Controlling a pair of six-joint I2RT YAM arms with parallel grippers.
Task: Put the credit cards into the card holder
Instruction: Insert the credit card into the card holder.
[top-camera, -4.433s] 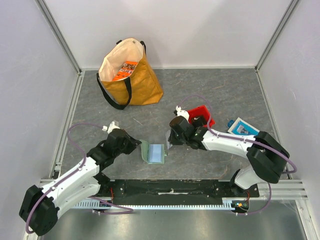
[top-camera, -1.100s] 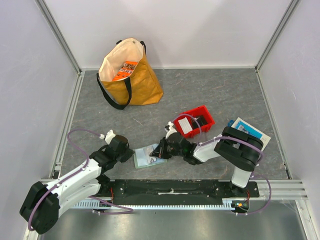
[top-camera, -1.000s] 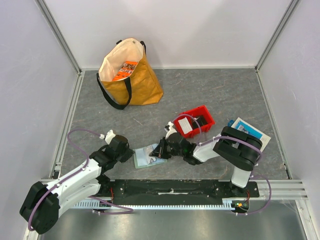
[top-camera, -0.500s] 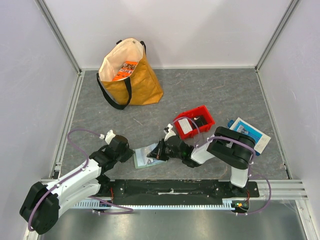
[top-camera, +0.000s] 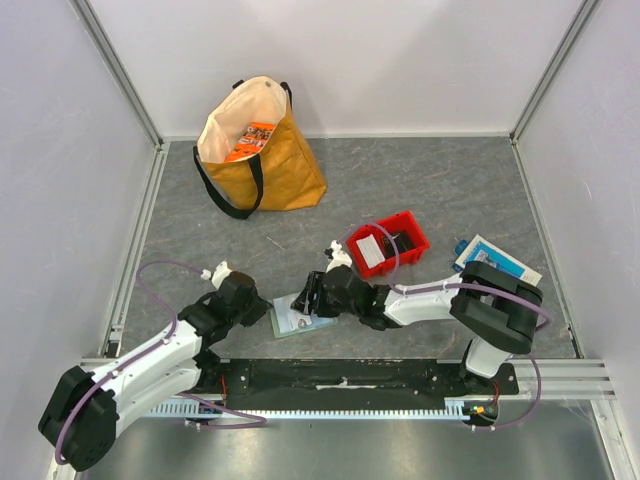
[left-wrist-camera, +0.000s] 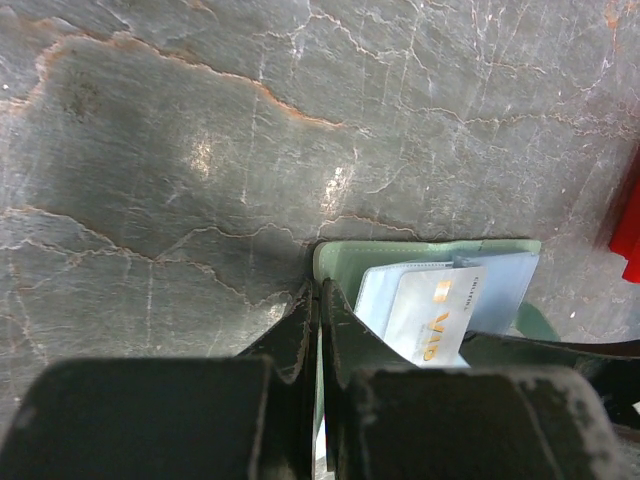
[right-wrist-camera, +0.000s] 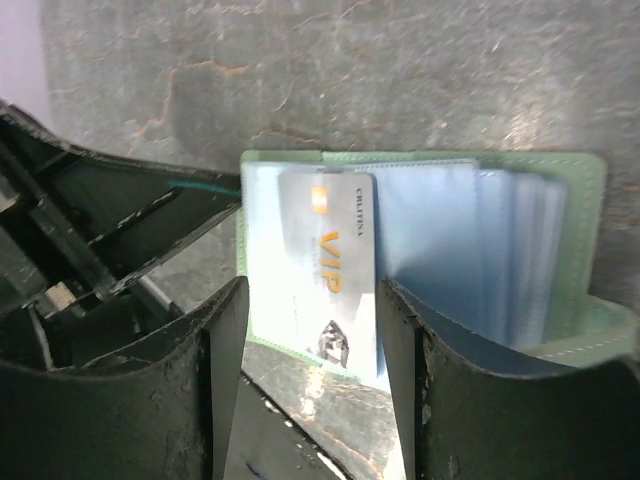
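The pale-green card holder (top-camera: 297, 318) lies open on the table between the two arms, its clear pockets (right-wrist-camera: 440, 240) facing up. A whitish credit card (right-wrist-camera: 327, 270) printed "VIP" rests on its left page. My right gripper (top-camera: 312, 296) is open, a finger on each side of that card without touching it (right-wrist-camera: 312, 300). My left gripper (top-camera: 262, 311) is shut on the holder's left cover edge (left-wrist-camera: 320, 300). The left wrist view shows the card (left-wrist-camera: 432, 315) on the holder (left-wrist-camera: 400, 253). Light blue fills the other pockets; a card there is unclear.
A red bin (top-camera: 404, 231) with a white card-like piece inside stands just behind the right arm. A blue-and-white box (top-camera: 492, 258) lies at the right. A yellow tote bag (top-camera: 262, 160) stands at the back left. A black rail (top-camera: 340, 380) runs along the near edge.
My right gripper has opened and let go of the whitish card, which now lies on the holder. The right arm shifted slightly left. The left gripper has kept its grip.
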